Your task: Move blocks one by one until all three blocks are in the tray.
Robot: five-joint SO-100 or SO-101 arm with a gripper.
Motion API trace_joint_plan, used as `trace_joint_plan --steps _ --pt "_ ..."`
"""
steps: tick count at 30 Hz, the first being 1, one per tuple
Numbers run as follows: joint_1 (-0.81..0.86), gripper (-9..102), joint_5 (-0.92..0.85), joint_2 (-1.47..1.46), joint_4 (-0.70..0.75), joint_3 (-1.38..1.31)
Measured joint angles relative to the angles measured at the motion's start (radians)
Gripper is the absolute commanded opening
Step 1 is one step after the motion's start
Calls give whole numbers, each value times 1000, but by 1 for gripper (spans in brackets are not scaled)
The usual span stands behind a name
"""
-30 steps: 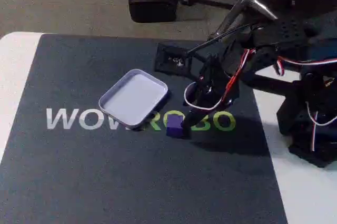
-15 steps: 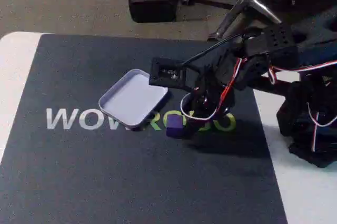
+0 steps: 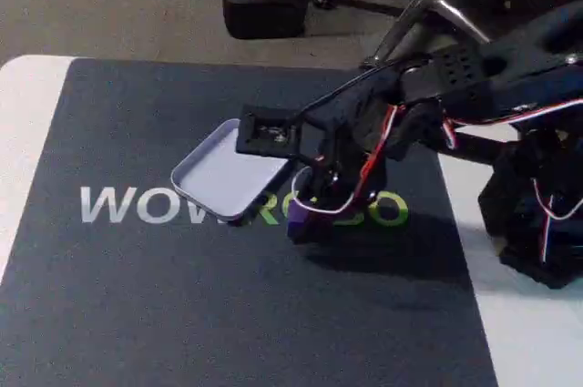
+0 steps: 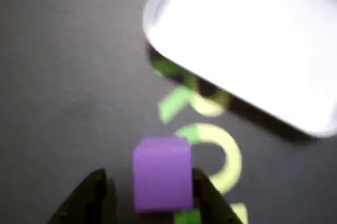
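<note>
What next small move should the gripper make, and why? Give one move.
Probably close on the cube. In the wrist view the gripper is open with a finger on either side of the cube; the right one looks close to it, the left one has a gap. The cube sits on the mat outside the tray, so a grasp comes before any lift.

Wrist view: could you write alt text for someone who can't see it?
A small purple block sits on a dark mat between the two open black fingers of the gripper, seen blurred from just above. A pale tray lies beyond it at upper right, over green letters printed on the mat.
</note>
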Motion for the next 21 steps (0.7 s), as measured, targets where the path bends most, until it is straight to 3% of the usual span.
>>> trace_joint_plan --steps 21 --pt "25 -8 49 -18 -18 -54"
